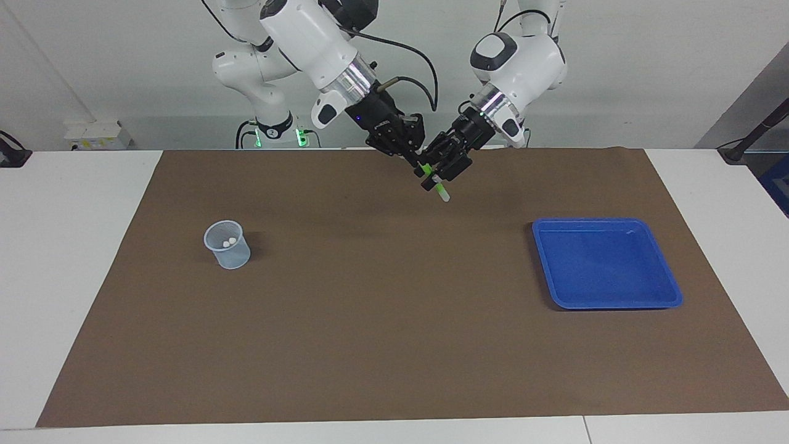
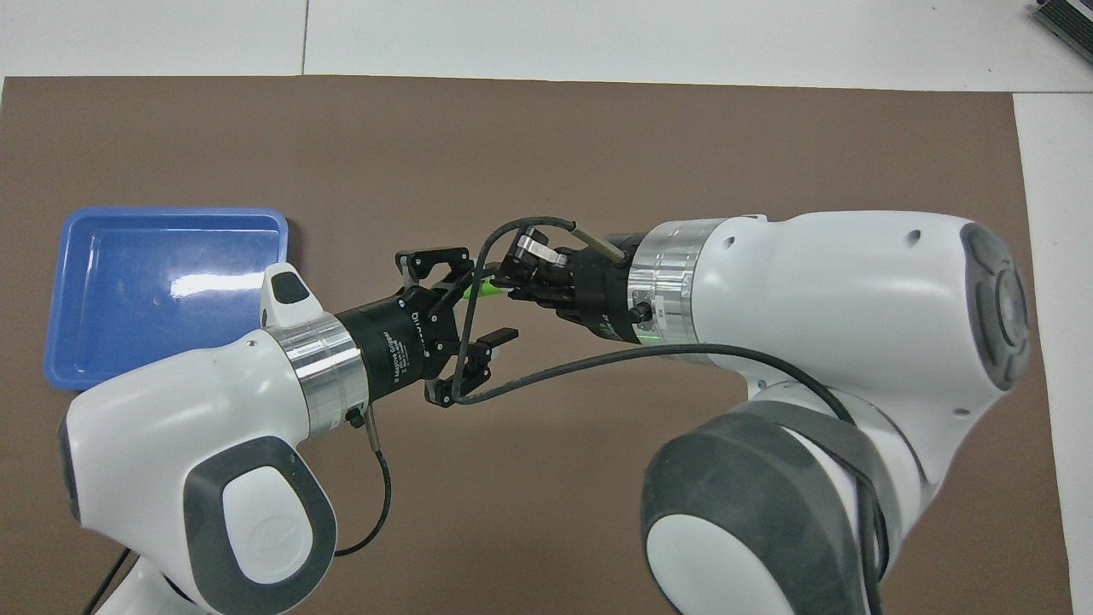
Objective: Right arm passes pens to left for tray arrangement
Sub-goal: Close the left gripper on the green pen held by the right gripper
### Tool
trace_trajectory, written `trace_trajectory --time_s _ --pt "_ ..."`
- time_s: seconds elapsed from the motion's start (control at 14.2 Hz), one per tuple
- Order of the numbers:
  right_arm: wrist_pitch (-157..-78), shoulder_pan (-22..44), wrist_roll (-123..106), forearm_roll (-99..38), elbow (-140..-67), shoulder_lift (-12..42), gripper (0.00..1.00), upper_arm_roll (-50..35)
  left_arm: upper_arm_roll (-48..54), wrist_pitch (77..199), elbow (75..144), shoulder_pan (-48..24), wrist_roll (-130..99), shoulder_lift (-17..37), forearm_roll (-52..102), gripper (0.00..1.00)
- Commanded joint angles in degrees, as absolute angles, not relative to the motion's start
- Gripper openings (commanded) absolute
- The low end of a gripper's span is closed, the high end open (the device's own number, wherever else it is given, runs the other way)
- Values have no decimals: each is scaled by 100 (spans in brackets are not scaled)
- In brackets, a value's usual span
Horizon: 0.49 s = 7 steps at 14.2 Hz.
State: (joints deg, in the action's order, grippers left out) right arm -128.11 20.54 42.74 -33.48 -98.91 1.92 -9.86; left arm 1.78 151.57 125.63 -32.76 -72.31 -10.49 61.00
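Observation:
My right gripper is up over the middle of the mat, shut on the green pen. The pen's whitish end points down. My left gripper meets it there, its fingers open on either side of the pen. In the overhead view the green pen shows between the spread fingers of the left gripper, next to the right gripper. The blue tray lies empty toward the left arm's end, also in the overhead view. Two whitish pen ends show inside the cup.
A small pale blue mesh cup stands on the brown mat toward the right arm's end; the right arm hides it in the overhead view. White table borders the mat on all sides but the robots'.

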Motion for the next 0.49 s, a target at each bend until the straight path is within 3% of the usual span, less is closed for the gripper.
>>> trace_trajectory --time_s 0.0,0.28,0.42 --pt "-12911 2030 4298 -3507 -10072 35 0 -993 123 14872 12639 -3191 -7207 -1230 6144 69" --pt "-12841 2013 4245 -3507 -10072 35 0 -993 123 14406 12647 -2945 -7154 -1362 6126 74" --pt "-12806 2013 4236 -3507 -10072 35 0 -993 123 14405 12639 -2874 -7146 -1362 6126 71"
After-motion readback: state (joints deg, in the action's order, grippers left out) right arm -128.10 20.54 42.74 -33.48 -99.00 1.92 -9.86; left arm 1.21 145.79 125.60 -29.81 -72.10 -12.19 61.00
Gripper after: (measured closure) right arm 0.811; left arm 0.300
